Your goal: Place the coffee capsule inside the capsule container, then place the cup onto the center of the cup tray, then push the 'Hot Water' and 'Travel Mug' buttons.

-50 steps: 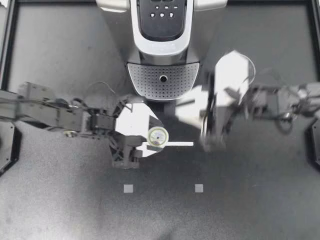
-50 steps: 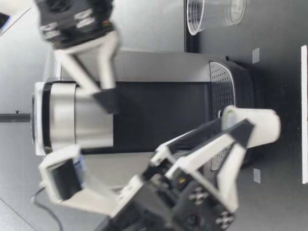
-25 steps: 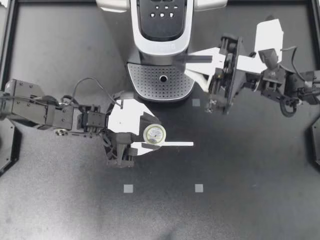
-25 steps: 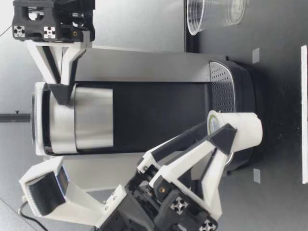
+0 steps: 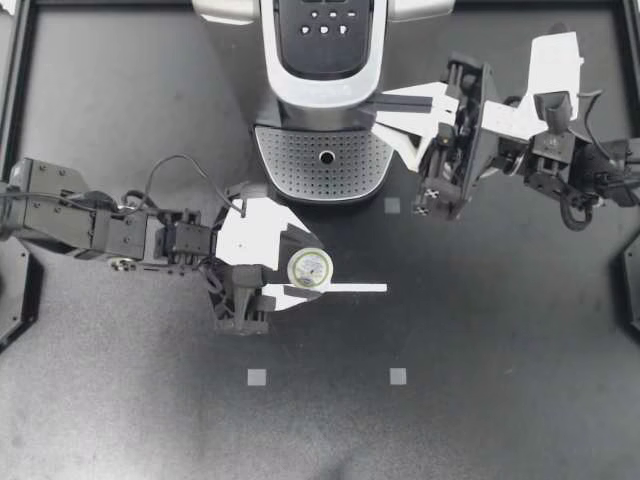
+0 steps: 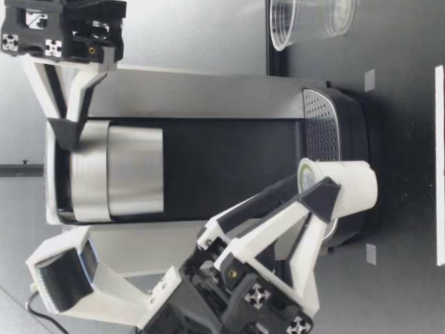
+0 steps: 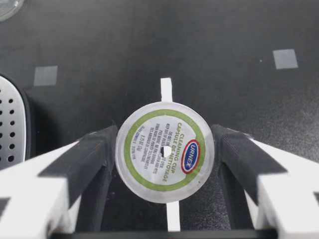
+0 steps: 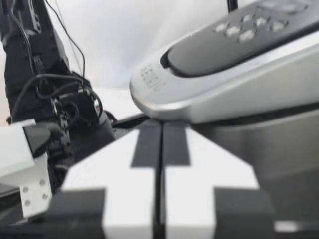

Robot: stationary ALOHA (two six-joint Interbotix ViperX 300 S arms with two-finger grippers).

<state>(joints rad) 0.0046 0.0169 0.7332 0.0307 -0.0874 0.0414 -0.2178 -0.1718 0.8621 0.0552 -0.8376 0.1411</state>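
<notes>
Right gripper (image 5: 390, 105), fingers together, apparently touches the coffee machine's lid (image 5: 322, 88).

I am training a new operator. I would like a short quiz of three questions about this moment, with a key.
1. True or false: my left gripper is shut on the coffee capsule.
2. Fill in: my right gripper has its fingers ____ (open or shut).
3. Where does the clear cup stand? A) on the table, off the cup tray B) on the cup tray C) in my right gripper
Key: 1 true; 2 shut; 3 A.
</notes>
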